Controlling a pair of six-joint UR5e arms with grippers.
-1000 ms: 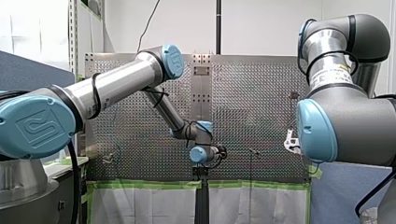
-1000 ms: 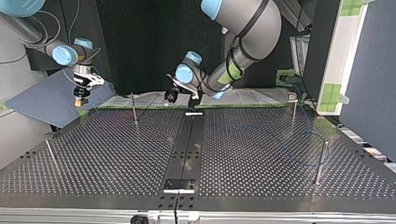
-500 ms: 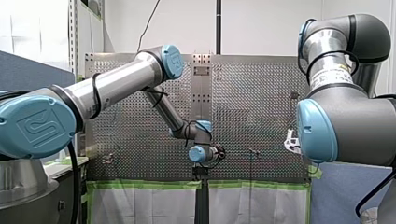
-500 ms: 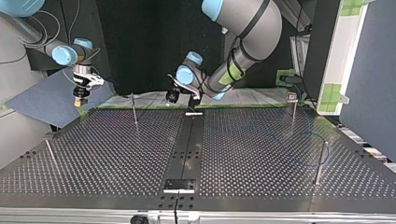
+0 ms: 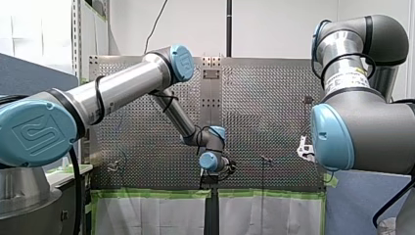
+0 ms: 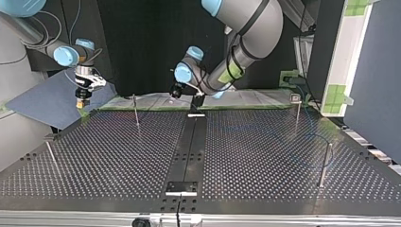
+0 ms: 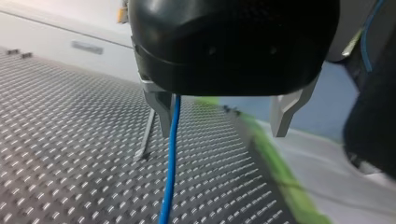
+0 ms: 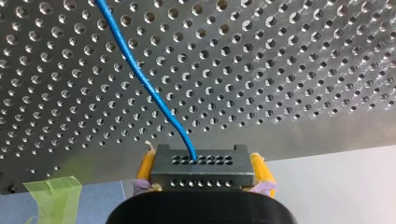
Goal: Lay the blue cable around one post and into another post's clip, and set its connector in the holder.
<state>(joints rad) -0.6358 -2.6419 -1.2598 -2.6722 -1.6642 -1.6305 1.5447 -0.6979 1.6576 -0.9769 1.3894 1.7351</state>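
Left wrist: holding left fingers point(image 7: 285, 109) wide apart, empty, just beside cable point(image 7: 170, 163) over worktop point(image 7: 70, 140). Right wrist: clamping right fingers point(image 8: 145, 168) on connector point(image 8: 201, 170) at worktop's edge. Top: carrying connector over worktop's far-left corner; cable faint near right edge.

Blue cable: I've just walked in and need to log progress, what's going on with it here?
My right tool, with yellow pads, is shut on the grey connector near the perforated table's edge, the blue cable trailing away from it. My left tool is open, with the cable running between its metal fingers, close beside one. The connector is not yet set down.
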